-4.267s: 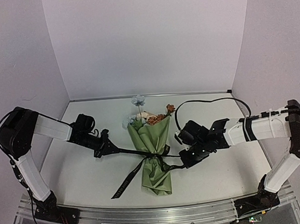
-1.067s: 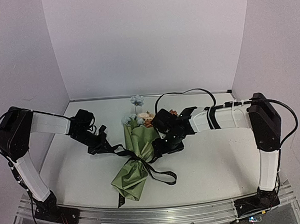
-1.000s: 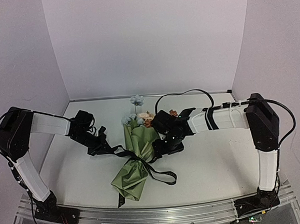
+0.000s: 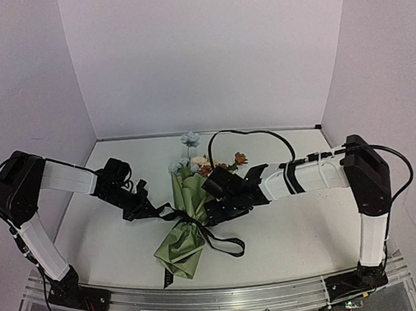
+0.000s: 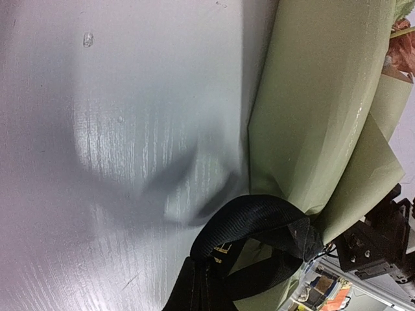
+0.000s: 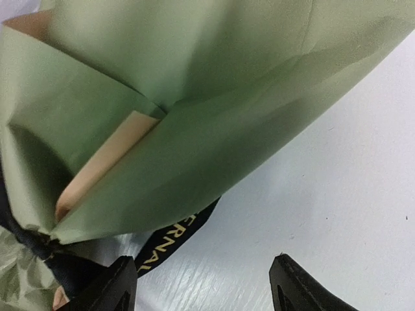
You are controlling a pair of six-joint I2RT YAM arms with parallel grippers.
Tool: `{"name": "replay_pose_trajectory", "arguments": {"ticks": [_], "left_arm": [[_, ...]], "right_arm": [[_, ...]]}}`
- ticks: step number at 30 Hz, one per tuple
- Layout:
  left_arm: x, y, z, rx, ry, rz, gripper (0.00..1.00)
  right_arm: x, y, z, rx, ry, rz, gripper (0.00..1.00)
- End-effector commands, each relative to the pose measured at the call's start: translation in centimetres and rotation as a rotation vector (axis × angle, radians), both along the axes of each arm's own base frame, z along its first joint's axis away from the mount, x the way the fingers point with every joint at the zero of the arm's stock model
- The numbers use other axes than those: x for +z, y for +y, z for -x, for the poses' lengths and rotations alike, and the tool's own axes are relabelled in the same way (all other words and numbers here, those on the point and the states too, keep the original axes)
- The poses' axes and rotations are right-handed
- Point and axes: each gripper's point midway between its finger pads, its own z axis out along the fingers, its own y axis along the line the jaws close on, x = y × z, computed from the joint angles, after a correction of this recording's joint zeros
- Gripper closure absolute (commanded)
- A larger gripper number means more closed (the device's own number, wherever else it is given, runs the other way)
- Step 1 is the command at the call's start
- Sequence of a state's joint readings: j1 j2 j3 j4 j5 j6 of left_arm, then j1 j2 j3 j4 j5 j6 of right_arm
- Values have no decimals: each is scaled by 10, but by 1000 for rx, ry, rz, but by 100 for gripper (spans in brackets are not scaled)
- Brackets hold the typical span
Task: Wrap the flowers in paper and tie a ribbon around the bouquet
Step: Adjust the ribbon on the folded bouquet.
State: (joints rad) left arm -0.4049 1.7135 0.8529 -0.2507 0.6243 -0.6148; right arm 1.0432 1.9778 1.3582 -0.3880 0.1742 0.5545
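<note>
Top external. Q: How does the bouquet (image 4: 186,218) lie?
A: Mid-table (image 4: 300,227), diagonal: flowers (image 4: 191,138) toward far wall, tail near-left; open room rightward. Left gripper (image 4: 155,211) clamps the ribbon (image 4: 229,246); right gripper (image 4: 211,216) gapes beside the paper (image 6: 214,116).

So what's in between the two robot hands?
The bouquet lies between them in the top view, with the black ribbon around its waist. The left gripper pinches one ribbon strand. The open right gripper sits close on the other side.
</note>
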Motion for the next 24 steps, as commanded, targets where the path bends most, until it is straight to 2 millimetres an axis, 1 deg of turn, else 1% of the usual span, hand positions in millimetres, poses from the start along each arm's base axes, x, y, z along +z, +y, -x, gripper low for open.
{"name": "replay_pose_trajectory", "arguments": {"ticks": [1, 4, 6, 13, 15, 19, 24], "left_arm": [[13, -2, -4, 9, -47, 22, 100], [13, -2, -5, 9, -48, 24, 100], [13, -2, -4, 10, -47, 23, 100], [11, -1, -1, 12, -39, 22, 100], [10, -1, -1, 15, -38, 21, 100], [10, -1, 2, 21, -35, 24, 100], [8, -1, 9, 5, -31, 20, 99]], "right_arm": [[35, 12, -3, -13, -72, -77, 27], [27, 21, -1, -4, -32, -73, 27], [19, 22, -1, -7, -14, -56, 27], [-8, 17, 4, -19, 42, 15, 26], [-16, 12, 6, -29, 52, 31, 26], [-20, -1, 8, -51, 48, 55, 27], [-20, -18, 11, -77, 47, 71, 36]]}}
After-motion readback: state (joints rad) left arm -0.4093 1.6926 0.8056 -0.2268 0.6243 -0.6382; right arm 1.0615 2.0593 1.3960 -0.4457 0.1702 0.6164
